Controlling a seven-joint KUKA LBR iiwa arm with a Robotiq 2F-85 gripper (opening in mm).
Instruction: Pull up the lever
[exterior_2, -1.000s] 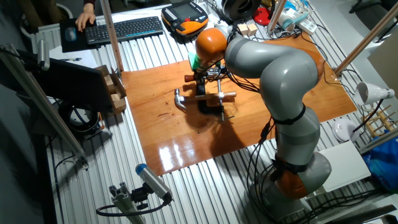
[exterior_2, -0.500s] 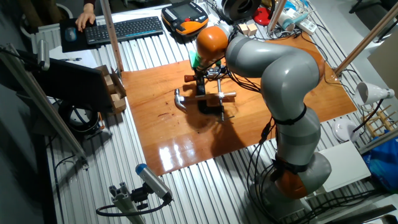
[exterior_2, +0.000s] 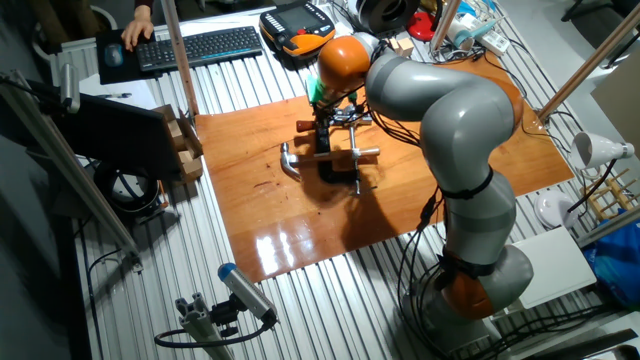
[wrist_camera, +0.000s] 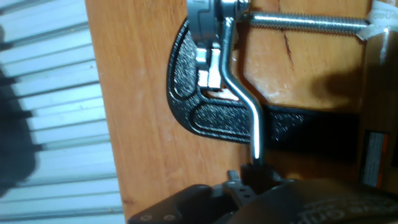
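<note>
Aluminium slats of the desk (wrist_camera: 50, 93) fill the left edge of the hand view. They carry an orange-brown wooden board (wrist_camera: 137, 124), which gives the work a flat, firm base.

1. In the fixed view, a hammer (exterior_2: 365, 153) lies across the board, head to the left. It touches or runs just beside the black clamp (wrist_camera: 205, 118). It is not part of this job.
2. The clamp lies flat on the board, so a pull on it is backed by the board and not by air.
3. The lever (wrist_camera: 256, 134) is a bent silver rod. It runs from the clamp's metal head down the hand view towards me.
4. The threaded screw (wrist_camera: 305, 23) runs off to the right from the same head.

My pincer (exterior_2: 335, 115) hangs directly over the clamp, aligned with the rod. The lever's free end meets the dark body of my pincer at the bottom of the hand view. The fingers themselves are hard to make out there, but they are most likely closed on the rod.

Judgement: I am at the grasp stage. The lift is not yet done.
</note>
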